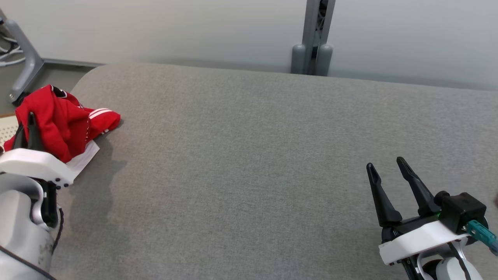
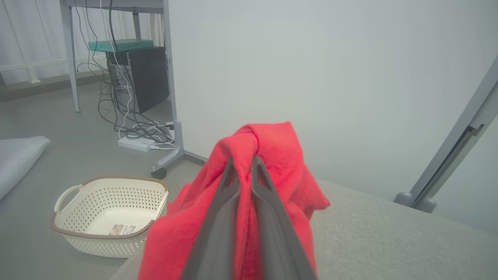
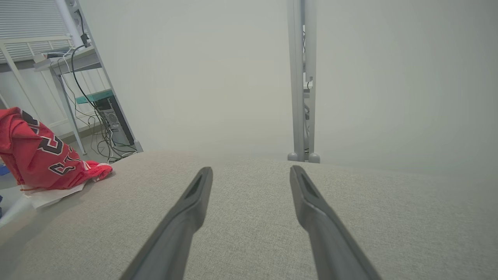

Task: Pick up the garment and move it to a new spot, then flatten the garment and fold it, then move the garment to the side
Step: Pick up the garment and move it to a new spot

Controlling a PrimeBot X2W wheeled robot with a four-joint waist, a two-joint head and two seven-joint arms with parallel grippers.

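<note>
Now we see one grey fabric-covered table (image 1: pixel 249 155), bearing one red jersey (image 1: pixel 66 120) bunched at its left edge near the far corner. One cream perforated basket (image 2: pixel 97 245) stands on the floor beyond that edge. Of our two grippers, the left gripper (image 2: pixel 244 161) is clenched on the jersey's cloth; the right gripper (image 1: pixel 385 162) hangs released over the near right corner.
</note>
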